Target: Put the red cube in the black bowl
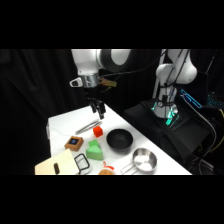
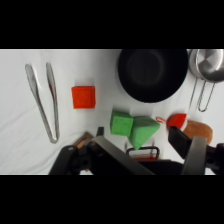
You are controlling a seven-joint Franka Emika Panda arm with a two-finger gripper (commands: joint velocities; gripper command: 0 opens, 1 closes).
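Note:
The red cube (image 1: 98,131) sits on the white table between the metal tongs (image 1: 88,126) and the black bowl (image 1: 119,140). My gripper (image 1: 98,113) hangs well above the table, over its far part and higher than the tongs and cube. In the wrist view the red cube (image 2: 83,97) lies left of centre, the black bowl (image 2: 152,74) is at the top and looks empty, and the tongs (image 2: 44,100) lie at the left. The gripper (image 2: 155,156) rises from the bottom edge, open, with nothing held between its fingers.
A green block (image 1: 94,150), a brown block with blue centre (image 1: 74,143), a shiny metal pan (image 1: 144,160) and a pale cutting board (image 1: 57,164) crowd the table's near part. In the wrist view the green block (image 2: 134,127) is below the bowl and the pan right of it.

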